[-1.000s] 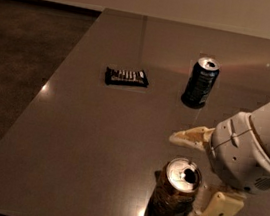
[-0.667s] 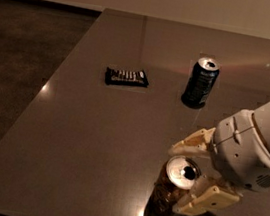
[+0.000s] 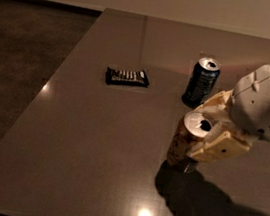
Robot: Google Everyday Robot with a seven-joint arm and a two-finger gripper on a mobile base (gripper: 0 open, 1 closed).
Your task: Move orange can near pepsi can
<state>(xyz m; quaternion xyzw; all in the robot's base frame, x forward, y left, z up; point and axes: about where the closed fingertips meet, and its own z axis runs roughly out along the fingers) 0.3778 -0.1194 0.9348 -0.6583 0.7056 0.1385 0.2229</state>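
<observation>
No word, brand or number can be read here. The dark snack wrapper [image 3: 126, 76] lying on the table [image 3: 93, 149] carries a row of pale lettering, too blurred to make out. The pepsi can [image 3: 201, 83] shows dark blue sides with no legible logo. The orange can [image 3: 186, 140] shows mottled colour without legible print; the gripper [image 3: 199, 132] is at it, fingers pressed against its two sides.

Front one: orange-brown mottled drink can [image 3: 182, 145], silver top with the tab hole open, roughly upright, clamped between the fingers of the cream two-finger gripper [image 3: 199, 131]. Behind it: dark navy-blue drink can [image 3: 200, 84], silver top, upright on the grey tabletop [image 3: 95, 139], near but not touching.
</observation>
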